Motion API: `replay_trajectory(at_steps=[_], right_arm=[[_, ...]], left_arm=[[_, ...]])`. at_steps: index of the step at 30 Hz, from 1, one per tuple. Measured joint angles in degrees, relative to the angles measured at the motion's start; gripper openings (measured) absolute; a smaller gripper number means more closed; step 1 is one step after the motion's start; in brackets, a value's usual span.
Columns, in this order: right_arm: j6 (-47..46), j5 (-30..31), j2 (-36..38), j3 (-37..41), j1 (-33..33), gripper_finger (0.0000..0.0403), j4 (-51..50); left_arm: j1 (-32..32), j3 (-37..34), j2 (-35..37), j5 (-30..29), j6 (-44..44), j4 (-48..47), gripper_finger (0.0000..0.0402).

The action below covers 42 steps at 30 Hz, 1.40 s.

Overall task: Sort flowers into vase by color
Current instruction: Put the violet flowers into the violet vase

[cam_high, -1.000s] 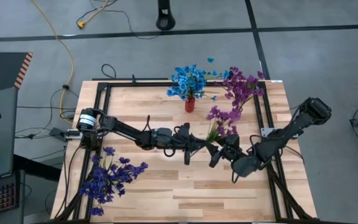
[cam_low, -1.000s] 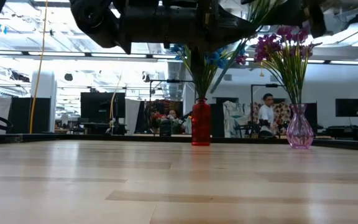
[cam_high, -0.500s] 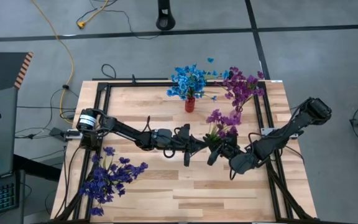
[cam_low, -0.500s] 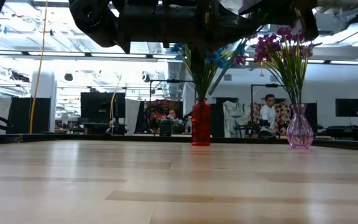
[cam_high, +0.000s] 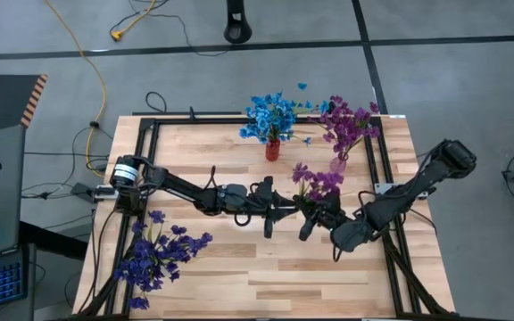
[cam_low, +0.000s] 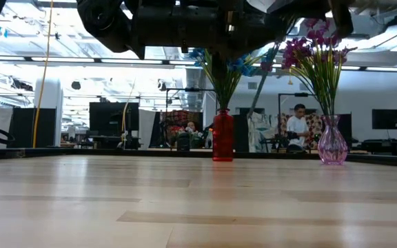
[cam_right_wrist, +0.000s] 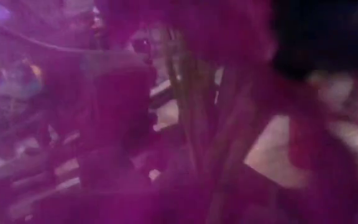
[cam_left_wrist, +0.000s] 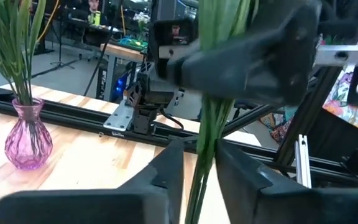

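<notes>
No readable text, label, brand, number or sign appears on anything in these views of the table and room.

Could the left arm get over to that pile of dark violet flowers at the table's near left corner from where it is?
Probably yes. The dark violet flowers lie loose on the table beside the left arm's base, with bare wood between. The left gripper sits mid-table by the magenta bunch at the right gripper.

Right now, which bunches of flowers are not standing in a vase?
The dark violet bunch lying flat at the table's near left corner, and the magenta bunch in the right gripper; the blue bunch and purple bunch stand in vases at the back.
</notes>
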State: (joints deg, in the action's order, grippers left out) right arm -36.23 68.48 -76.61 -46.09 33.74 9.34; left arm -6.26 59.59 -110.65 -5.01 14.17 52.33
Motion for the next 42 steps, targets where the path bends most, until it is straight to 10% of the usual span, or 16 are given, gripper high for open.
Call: replay_trajectory(at_steps=[14,29,42], right_arm=[[13.57,6.8,11.86,-0.45,4.84,0.0045,-9.99],[1.29,7.88,25.76,-0.45,4.35,0.0041,-40.27],[-7.74,8.29,25.78,-0.47,-8.73,0.0039,-51.28]], left_arm=[[2.41,0.02,0.0,0.01,0.09,-2.26,0.0173],[2.51,0.02,0.0,-0.42,-1.07,-4.08,0.0174],[2.62,0.02,0.0,-1.91,-1.05,-4.06,0.0174]])
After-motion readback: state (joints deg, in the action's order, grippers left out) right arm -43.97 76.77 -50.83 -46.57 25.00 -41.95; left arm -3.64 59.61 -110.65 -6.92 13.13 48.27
